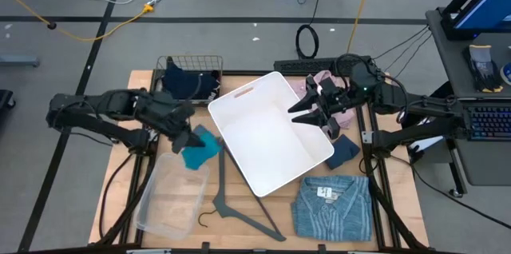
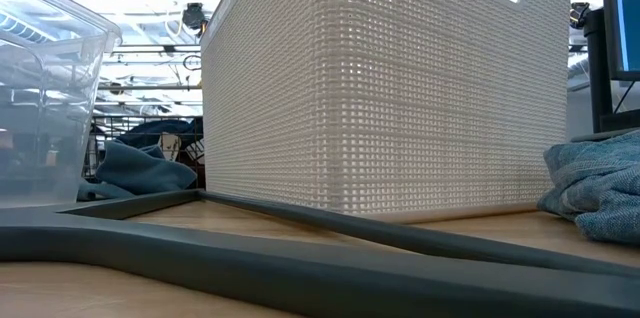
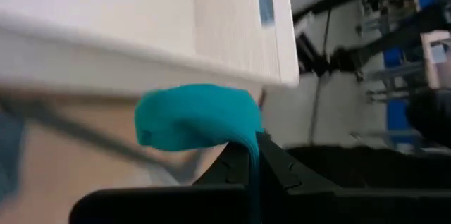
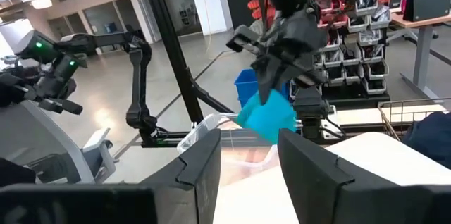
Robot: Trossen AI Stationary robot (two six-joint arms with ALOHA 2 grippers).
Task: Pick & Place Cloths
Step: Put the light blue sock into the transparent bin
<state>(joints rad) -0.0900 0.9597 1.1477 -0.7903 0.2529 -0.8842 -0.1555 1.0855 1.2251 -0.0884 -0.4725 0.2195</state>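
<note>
The left pincer (image 1: pixel 189 140) is clamped on a soft teal cloth (image 1: pixel 201 148), which hangs from its fingers above the wooden counter (image 1: pixel 239 222), just beside the left wall of the white woven-plastic basket (image 1: pixel 271 134) and over the far end of the clear plastic tub (image 1: pixel 168 194). The right pincer (image 1: pixel 307 113) hangs over the basket's right side with its jaws parted and nothing between them. Behind it, a pink fleece cloth (image 1: pixel 345 104) lies at the counter's right edge, beneath that arm. A navy cloth (image 1: pixel 345 150) lies just beside the basket's right corner. Nearer the front, a blue striped shirt with a white label (image 1: pixel 331 206) lies flat. A grey plastic hanger (image 1: pixel 239 210) rests between tub and shirt. A wire basket (image 1: pixel 189 78) at the back holds dark cloth.
</note>
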